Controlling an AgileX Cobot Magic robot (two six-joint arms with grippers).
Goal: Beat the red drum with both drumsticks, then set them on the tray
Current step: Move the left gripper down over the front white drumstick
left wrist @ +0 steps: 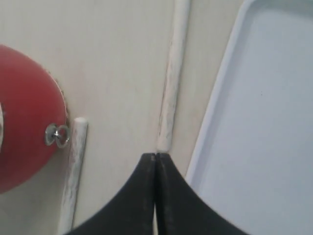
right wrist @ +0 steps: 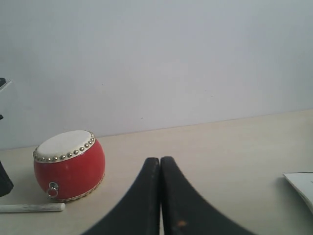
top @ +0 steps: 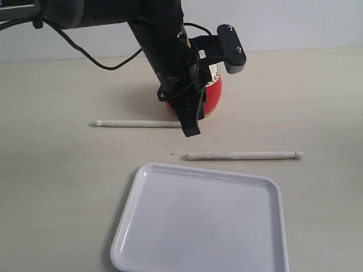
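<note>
The red drum point(top: 214, 96) stands at the back of the table, half hidden by my left arm. One drumstick point(top: 136, 123) lies to its left, its butt end near the drum. The other drumstick point(top: 244, 154) lies closer to the white tray point(top: 130, 204). My left gripper point(top: 191, 131) points down between the two sticks, shut and empty. In the left wrist view its tips point(left wrist: 155, 155) hover just short of the nearer drumstick's butt end point(left wrist: 165, 139). My right gripper point(right wrist: 160, 159) is shut and empty, well away from the drum point(right wrist: 68, 164), and is out of the exterior view.
The left wrist view shows the drum's metal ring point(left wrist: 57, 134) next to the other stick point(left wrist: 73, 169), and the tray rim point(left wrist: 215, 107) beside the near stick. A white flat corner point(right wrist: 301, 185) shows in the right wrist view. A pale wall backs the table.
</note>
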